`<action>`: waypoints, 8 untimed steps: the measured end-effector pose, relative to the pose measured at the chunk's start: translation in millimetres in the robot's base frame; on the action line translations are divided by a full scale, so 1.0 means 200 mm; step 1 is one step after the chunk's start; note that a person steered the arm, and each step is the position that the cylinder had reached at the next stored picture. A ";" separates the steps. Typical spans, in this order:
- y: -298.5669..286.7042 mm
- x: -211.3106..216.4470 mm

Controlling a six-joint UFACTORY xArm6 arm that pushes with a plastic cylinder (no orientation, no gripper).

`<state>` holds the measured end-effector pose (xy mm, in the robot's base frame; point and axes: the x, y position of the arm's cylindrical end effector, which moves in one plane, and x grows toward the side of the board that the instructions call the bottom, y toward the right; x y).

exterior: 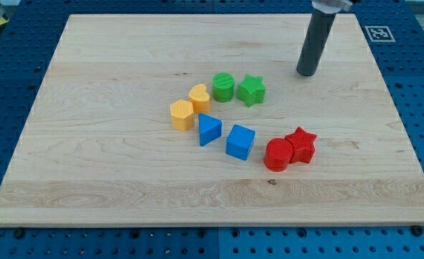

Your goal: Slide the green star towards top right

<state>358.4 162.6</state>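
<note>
The green star (251, 90) lies on the wooden board (111, 65), a little above the board's middle, a small gap away from a green cylinder (223, 87) on its left. My tip (307, 72) rests on the board up and to the right of the green star, a clear gap away from it. The dark rod rises from the tip to the view's top edge.
A yellow heart-like block (200, 97) and a yellow hexagon (182, 114) lie left of the green pair. A blue triangle (209, 129) and a blue cube (240, 142) lie below. A red cylinder (277, 154) and a red star (300, 144) touch at lower right.
</note>
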 end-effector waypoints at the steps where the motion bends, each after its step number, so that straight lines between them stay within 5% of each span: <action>1: 0.00 -0.01; 5: -0.15 0.44; 7: -0.61 0.36; 8: -0.58 0.19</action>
<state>395.9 46.5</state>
